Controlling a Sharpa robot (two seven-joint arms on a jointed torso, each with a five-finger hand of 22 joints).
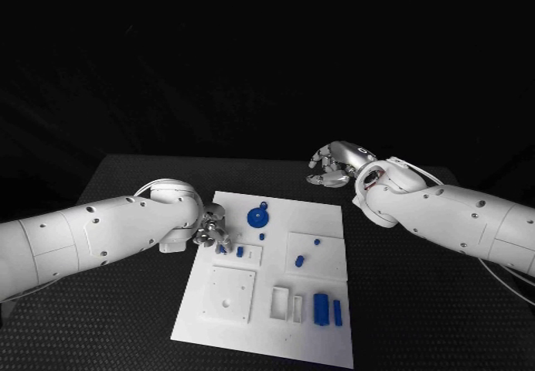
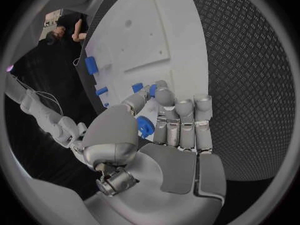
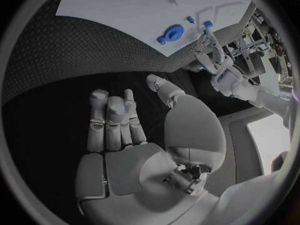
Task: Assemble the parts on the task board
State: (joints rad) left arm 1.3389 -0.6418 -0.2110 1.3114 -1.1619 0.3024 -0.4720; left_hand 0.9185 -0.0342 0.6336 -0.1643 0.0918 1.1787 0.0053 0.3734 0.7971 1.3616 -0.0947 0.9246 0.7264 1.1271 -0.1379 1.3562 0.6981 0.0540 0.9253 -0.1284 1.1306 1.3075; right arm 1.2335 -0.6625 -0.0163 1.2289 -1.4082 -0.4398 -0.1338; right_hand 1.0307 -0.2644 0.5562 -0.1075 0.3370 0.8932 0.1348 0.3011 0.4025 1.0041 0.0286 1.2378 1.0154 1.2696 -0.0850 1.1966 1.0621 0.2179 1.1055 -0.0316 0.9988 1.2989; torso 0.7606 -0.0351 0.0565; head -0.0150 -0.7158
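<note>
Nearest me, blue bars (image 1: 323, 308) lie loose on task board (image 1: 245, 332), blue gear (image 1: 259, 216) and pegs seemingly seated; left hand (image 1: 209, 234) pinches a small blue part (image 2: 145, 126) at the left edge, right hand (image 1: 335, 164) hovers empty, fingers loosely curled, mostly unassembled.

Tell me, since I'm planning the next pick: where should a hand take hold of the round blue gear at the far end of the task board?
Probably by its toothed rim, coming straight down. The blue gear lies flat on the task board, so only its edge and the small raised centre offer purchase; fingers either side of the rim look surest. The right hand hangs open beyond that end.
</note>
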